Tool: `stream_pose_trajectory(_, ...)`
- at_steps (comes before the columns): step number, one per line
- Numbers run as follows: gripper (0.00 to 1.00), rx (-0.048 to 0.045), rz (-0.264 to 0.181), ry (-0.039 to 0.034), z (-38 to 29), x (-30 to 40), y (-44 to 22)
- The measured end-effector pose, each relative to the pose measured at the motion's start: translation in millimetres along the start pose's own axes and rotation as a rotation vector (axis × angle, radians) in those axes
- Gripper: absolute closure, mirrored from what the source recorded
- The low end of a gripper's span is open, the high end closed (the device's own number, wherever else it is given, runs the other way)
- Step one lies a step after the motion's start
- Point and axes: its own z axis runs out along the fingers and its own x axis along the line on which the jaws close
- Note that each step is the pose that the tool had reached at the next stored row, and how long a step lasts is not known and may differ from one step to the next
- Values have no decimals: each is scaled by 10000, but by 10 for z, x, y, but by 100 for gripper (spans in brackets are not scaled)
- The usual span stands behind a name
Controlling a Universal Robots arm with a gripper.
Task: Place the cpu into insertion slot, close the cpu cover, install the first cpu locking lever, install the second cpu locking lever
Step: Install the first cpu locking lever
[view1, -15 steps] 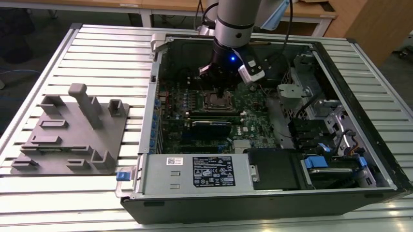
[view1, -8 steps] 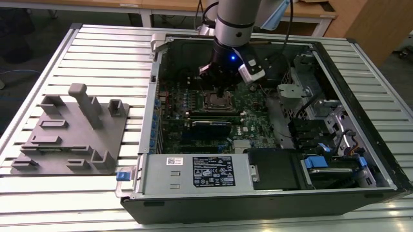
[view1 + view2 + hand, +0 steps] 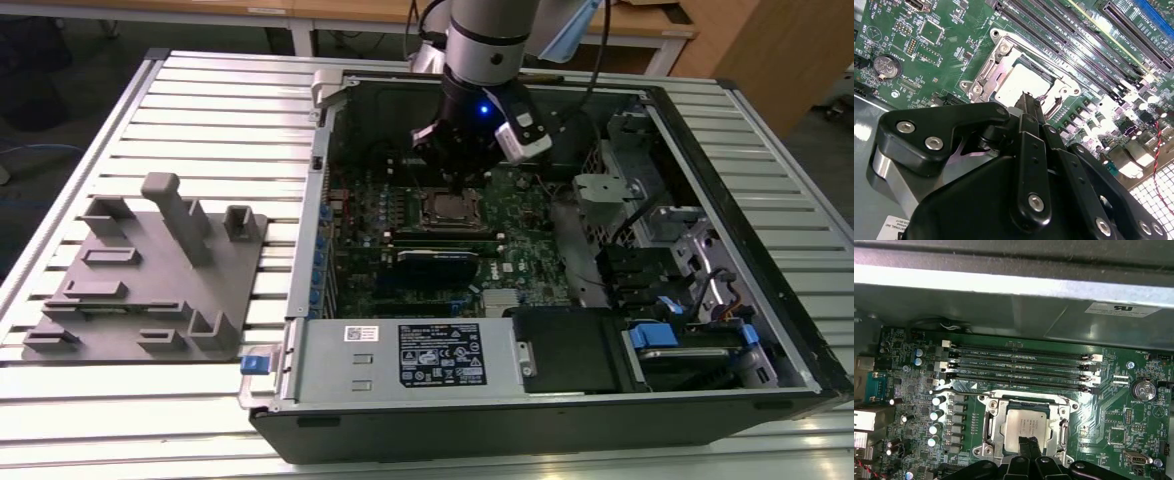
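**Exterior view and wrist views: cpu seated under its cover, lever work unsettled**

Exterior view is showing a slatted table (image 3: 200, 90) carrying an open computer case (image 3: 400, 365). A grey fixture plate (image 3: 147, 280) is lying well apart from the case, on the exterior view's left. Inside the case the arm is reaching down over the green motherboard (image 3: 527, 225). The end effector (image 3: 461, 178) is hanging just above the insertion slot (image 3: 451, 210).

In the first wrist view, long memory slots (image 3: 1019, 365) are running just beside the socket. The cpu cover (image 3: 990, 422) is lying flat on the slot, and the cpu (image 3: 1021, 424) is sitting inside it, its pale metal top showing through the cover's window. By that, the first two steps are looking done.

A thin metal rod (image 3: 1064, 434), likely one locking lever, is running along one side of the cover. Whether it or its partner is latched, I cannot tell, so the two lever steps are best judged as not finished.

The end effector's fingers (image 3: 1018, 467) are appearing pressed together at the tip, gripping nothing visible. The tip is sitting over the near edge of the cpu, though I cannot tell whether it is touching.
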Motion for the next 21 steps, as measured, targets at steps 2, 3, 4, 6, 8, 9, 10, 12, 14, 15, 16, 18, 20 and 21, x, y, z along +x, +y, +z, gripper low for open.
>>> stream_pose_trajectory(2,90,-1,-3,-11,9,-1,0)
stream_pose_trajectory(3,90,0,-1,-23,16,0,0)
stream_pose_trajectory(4,90,1,0,-38,23,1,0)
stream_pose_trajectory(6,90,5,-1,-77,41,4,0)
stream_pose_trajectory(8,90,8,-1,-117,58,6,0)
stream_pose_trajectory(9,90,8,-2,-132,66,6,0)
stream_pose_trajectory(10,90,9,-3,-135,69,6,0)
stream_pose_trajectory(12,90,12,-2,-135,69,6,0)
stream_pose_trajectory(14,90,10,-2,-137,70,6,0)
stream_pose_trajectory(15,90,10,-1,-137,70,6,0)
stream_pose_trajectory(16,90,10,-2,-137,70,6,0)
stream_pose_trajectory(18,90,8,-1,-138,71,6,1)
stream_pose_trajectory(20,90,8,0,-138,72,6,8)
stream_pose_trajectory(21,90,9,0,-137,72,6,10)
